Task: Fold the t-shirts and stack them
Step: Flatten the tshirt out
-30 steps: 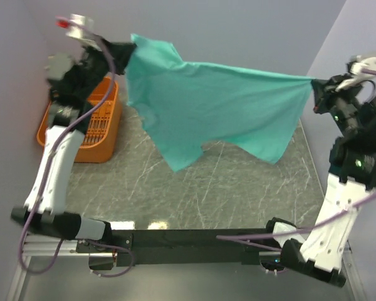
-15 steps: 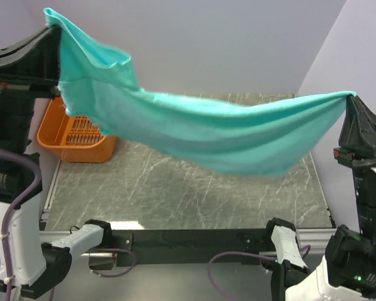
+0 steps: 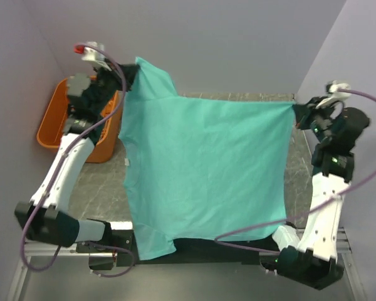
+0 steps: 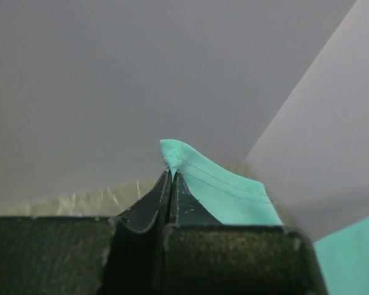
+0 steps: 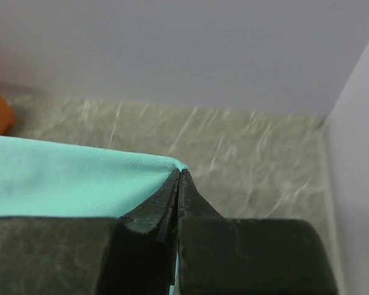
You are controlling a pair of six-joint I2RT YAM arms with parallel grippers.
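1. The teal t-shirt (image 3: 200, 163) no longer sags as a bunched band high between the arms, as it did half a second ago. It now spreads as one broad, nearly smooth sheet over the desk (image 3: 100, 182).
2. Both arms have come down and forward. The left pincer (image 3: 124, 80) is clamped tight on the far left corner, beside the orange basket (image 3: 53, 122). In the left wrist view its closed tips (image 4: 170, 175) nip a stitched hem.
3. The right pincer (image 3: 296, 114) is equally shut on the far right corner. The right wrist view shows the cloth edge caught between its tips (image 5: 178, 175).
4. The far edge runs taut between the two grips. The near edge overshoots the desk and covers part of the black base rail (image 3: 238, 238).
5. Whether the cloth fully rests on the desk or floats above it, I cannot tell.
6. Judgement: the flick has opened the shirt for folding, but it probably needs drawing back so its near part stops overhanging the desk.
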